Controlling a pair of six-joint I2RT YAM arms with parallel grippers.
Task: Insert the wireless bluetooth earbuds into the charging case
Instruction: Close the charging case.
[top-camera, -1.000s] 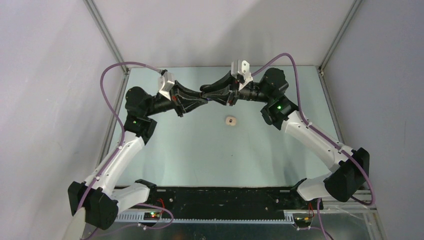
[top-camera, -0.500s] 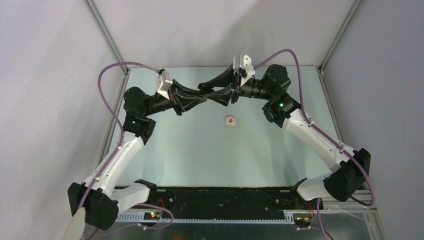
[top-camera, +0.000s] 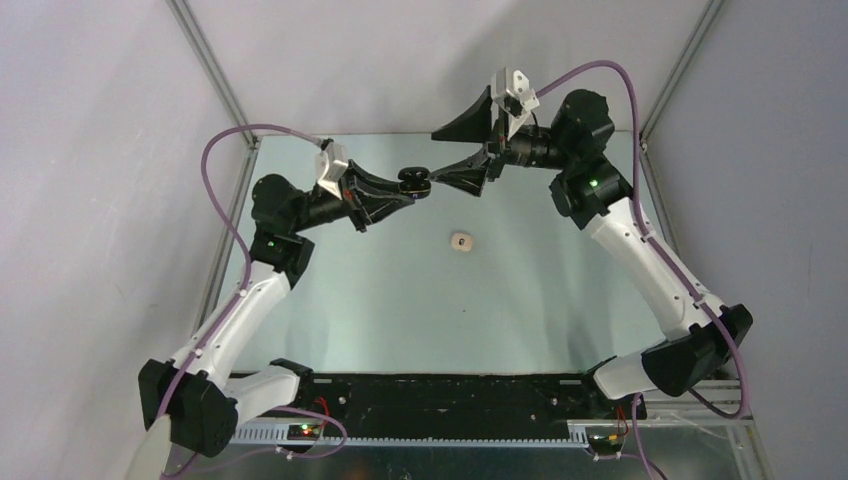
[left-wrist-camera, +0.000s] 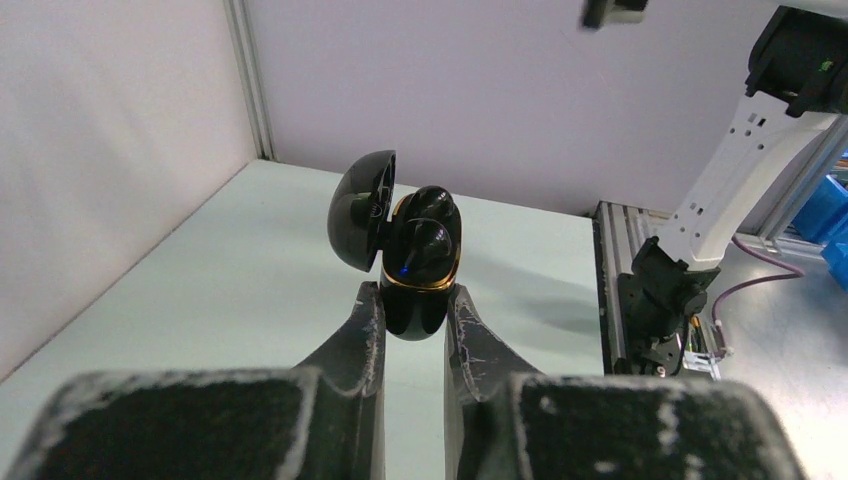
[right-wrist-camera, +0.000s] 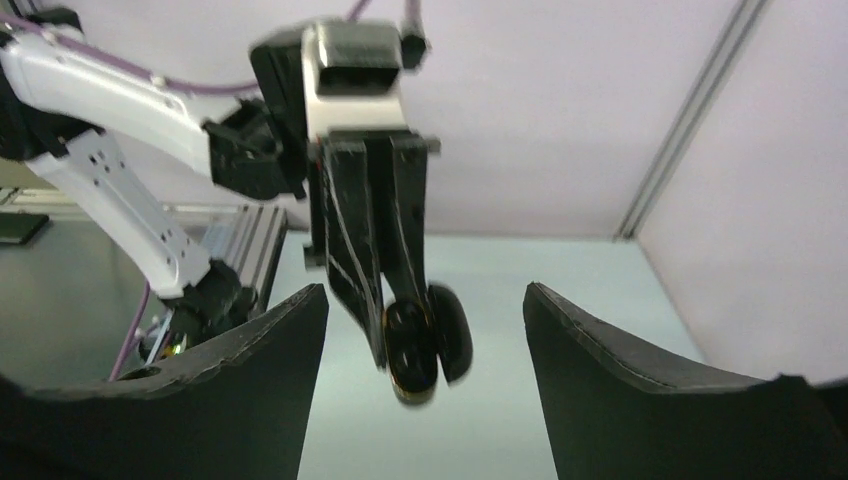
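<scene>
Right gripper (top-camera: 437, 155) drawn back and spread wide open, small cream-white rounded piece (top-camera: 460, 241) on pale table (top-camera: 350, 300), left gripper (left-wrist-camera: 413, 310) clamped on base of glossy black gold-rimmed charging case (left-wrist-camera: 420, 275), long axis along fingers, mouth facing away, lid swung aside, black earbuds (left-wrist-camera: 428, 232) seated inside

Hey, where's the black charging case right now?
Top view, far middle: the black charging case hangs above the table in the left tool, lid open, with the open right tool just to its right.
</scene>
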